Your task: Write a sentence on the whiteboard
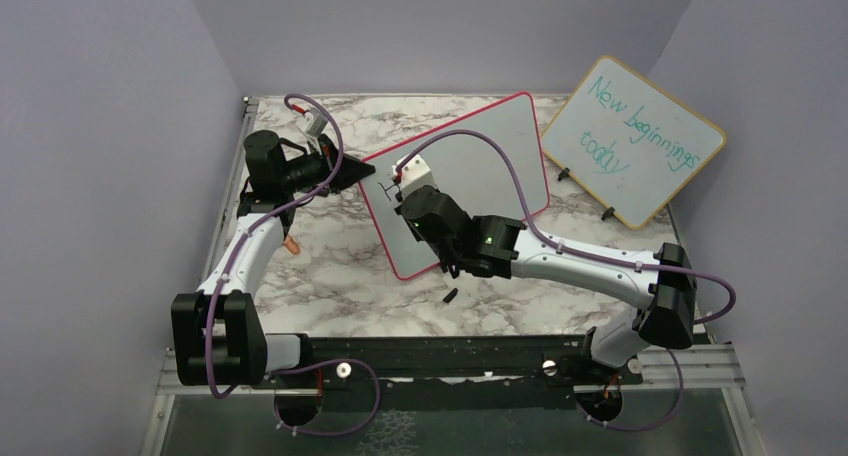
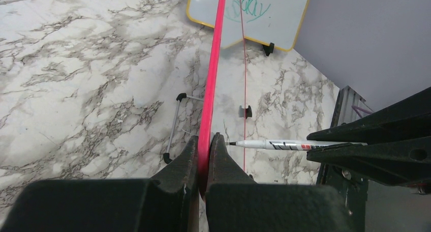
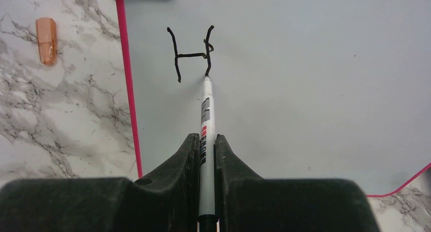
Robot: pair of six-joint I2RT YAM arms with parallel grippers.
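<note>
Whiteboard (image 1: 490, 151) rim in left hand (image 2: 206, 140) — marker (image 3: 206, 97) in right hand (image 3: 206, 139), tip against it

The left arm (image 1: 250, 254) and right arm (image 1: 590, 260) are made of white links joined by black joint housings (image 1: 215, 334). A purple cable (image 1: 522, 191) is looped along each. Green lights (image 1: 487, 241) are lit on the right forearm. White camera blocks (image 1: 415, 174) are mounted at the wrists. Matte black, wedge-shaped fingers (image 3: 167, 173) are fitted.
</note>
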